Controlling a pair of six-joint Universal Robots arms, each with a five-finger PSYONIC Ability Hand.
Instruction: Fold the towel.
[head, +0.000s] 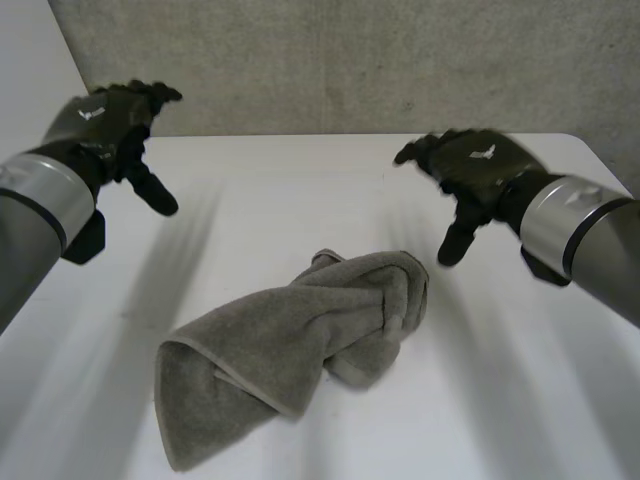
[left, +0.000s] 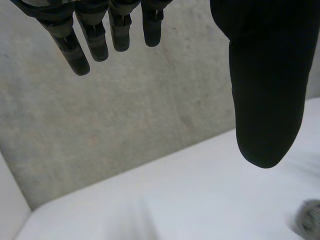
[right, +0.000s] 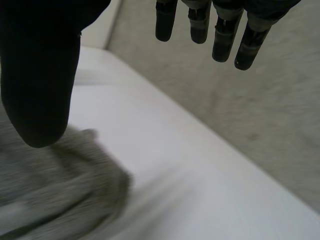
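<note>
Lying crumpled in a loose bundle on the white desk (head: 300, 190), the grey towel (head: 290, 350) sits between the two arms and touches neither hand. The left hand (head: 110, 125) hovers above the desk's far left part, fingers straight and spread wide, holding nothing. The right hand (head: 485, 165) hangs over the far right, near the towel's bunched end, equally wide and empty.
</note>
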